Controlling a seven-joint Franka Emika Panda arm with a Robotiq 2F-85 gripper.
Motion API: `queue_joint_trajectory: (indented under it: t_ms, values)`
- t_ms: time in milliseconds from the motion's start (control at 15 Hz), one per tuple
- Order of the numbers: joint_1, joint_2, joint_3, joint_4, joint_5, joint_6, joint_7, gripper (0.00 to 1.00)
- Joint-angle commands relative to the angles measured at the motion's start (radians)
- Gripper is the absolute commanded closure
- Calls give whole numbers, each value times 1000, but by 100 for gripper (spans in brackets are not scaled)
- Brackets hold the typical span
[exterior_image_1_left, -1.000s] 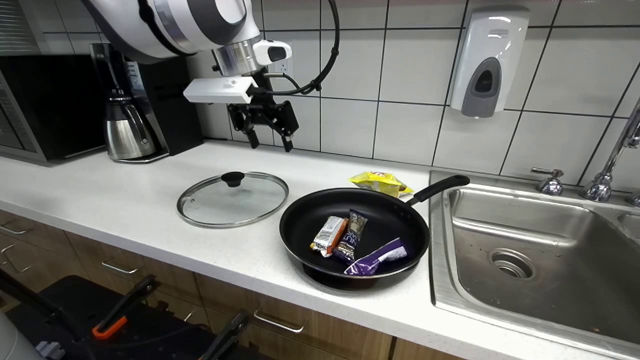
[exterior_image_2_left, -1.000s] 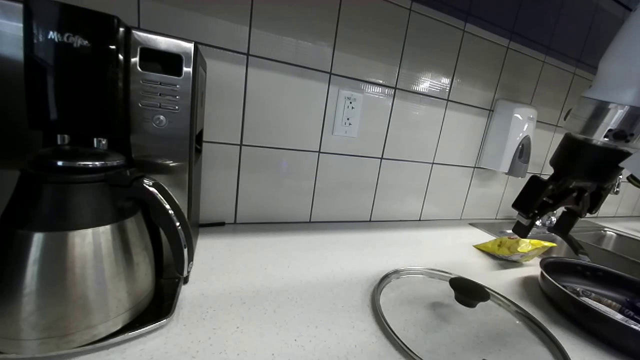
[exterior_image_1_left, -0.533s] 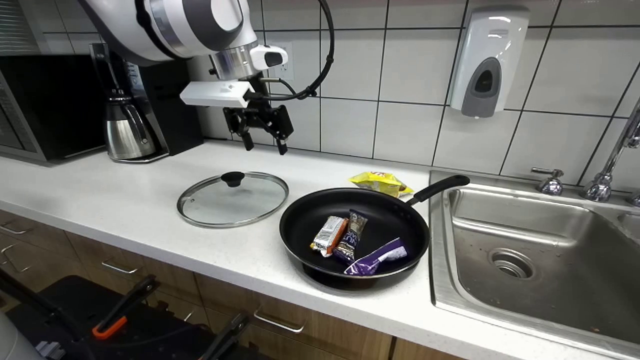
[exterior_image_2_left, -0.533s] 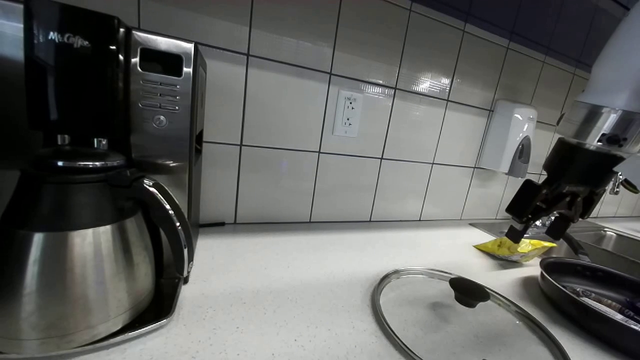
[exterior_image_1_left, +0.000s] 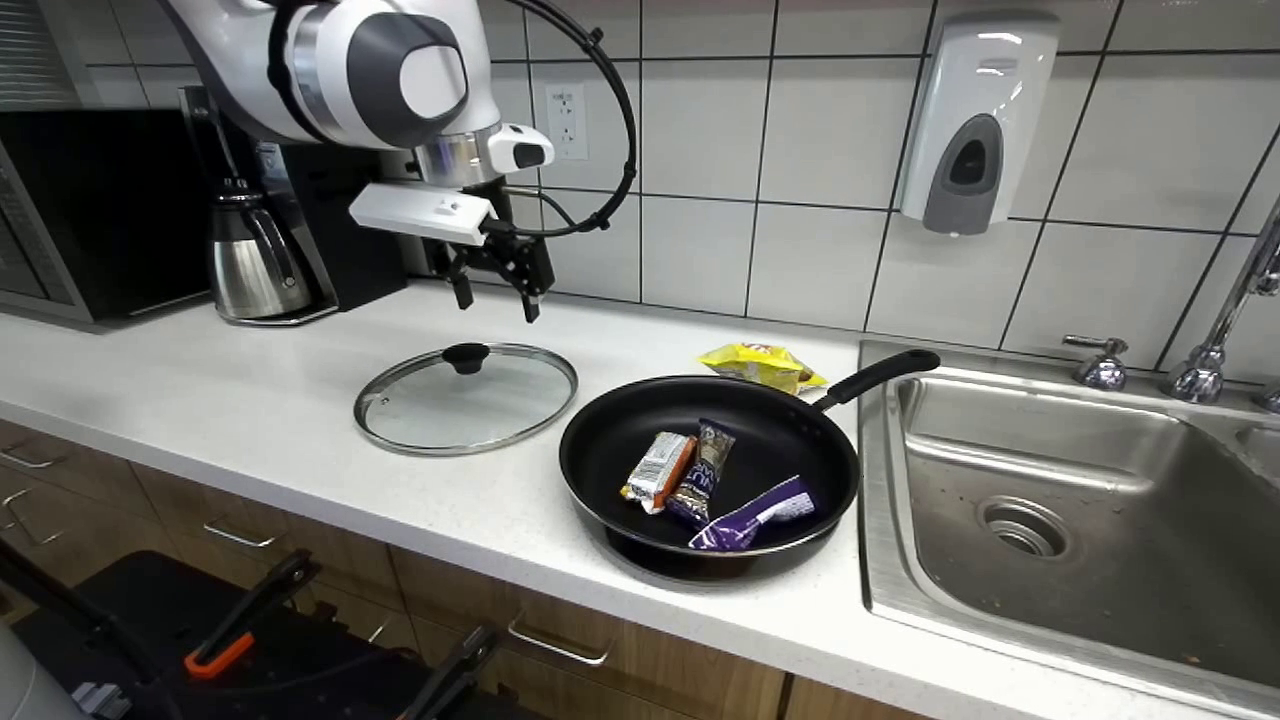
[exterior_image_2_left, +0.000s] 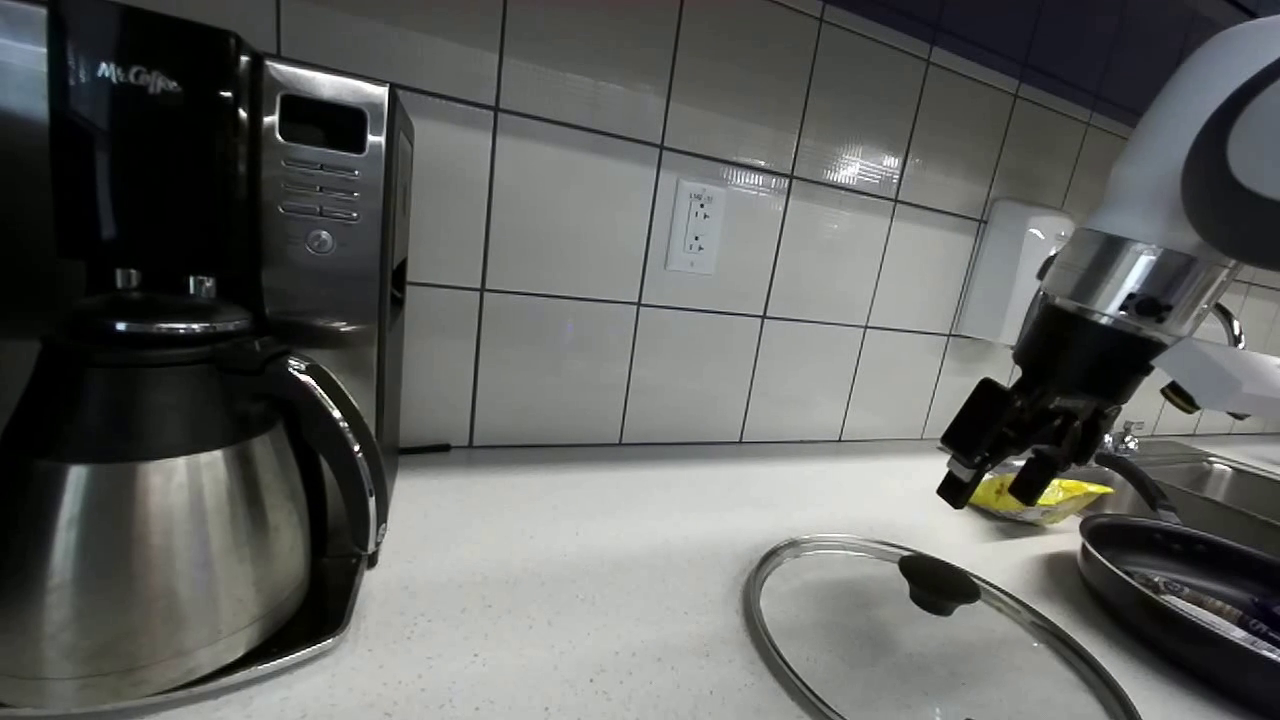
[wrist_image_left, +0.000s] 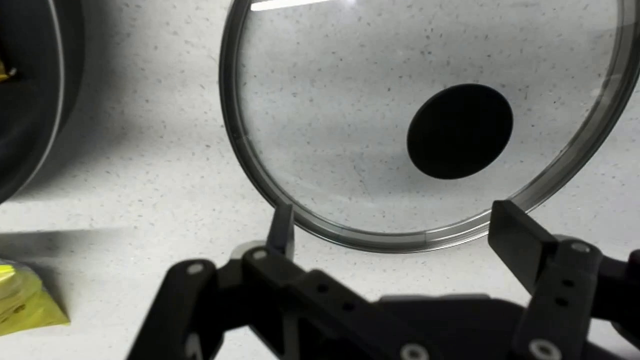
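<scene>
My gripper (exterior_image_1_left: 498, 303) is open and empty, in the air above the counter behind the glass lid (exterior_image_1_left: 430, 410). The lid lies flat on the counter with its black knob (exterior_image_1_left: 466, 358) up. In an exterior view the gripper (exterior_image_2_left: 992, 488) hangs above and behind the lid (exterior_image_2_left: 860, 640). In the wrist view the fingers (wrist_image_left: 393, 217) are wide apart over the lid's near rim, and the knob (wrist_image_left: 460, 131) lies ahead of them, nearer the right finger. A black pan (exterior_image_1_left: 775, 440) holds an orange-white packet (exterior_image_1_left: 660, 472), a dark blue bar (exterior_image_1_left: 709, 462) and a purple wrapper (exterior_image_1_left: 752, 517).
A yellow bag (exterior_image_1_left: 755, 364) lies behind the pan, near its handle (exterior_image_1_left: 885, 376). A steel sink (exterior_image_1_left: 1080, 480) is at the right. A coffee maker with a steel carafe (exterior_image_1_left: 255, 265) and a black microwave (exterior_image_1_left: 110, 210) stand at the left. A tiled wall runs behind.
The arm and gripper have moved left and lower, closer to the lid. The gripper stays open. The lid, pan, packets and yellow bag have not moved.
</scene>
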Motion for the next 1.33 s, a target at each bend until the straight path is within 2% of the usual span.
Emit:
queue_joint_trajectory:
  t_ms: [0, 333, 667, 867, 1267]
  values:
    - [-7, 67, 23, 71, 73, -32, -108, 0]
    - [-17, 127, 55, 127, 103, -90, -194, 0]
    - [-3, 131, 111, 145, 106, -148, -230, 0]
    - [1, 137, 114, 139, 70, -170, -183, 0]
    - [11, 132, 60, 134, -115, -179, -46, 0]
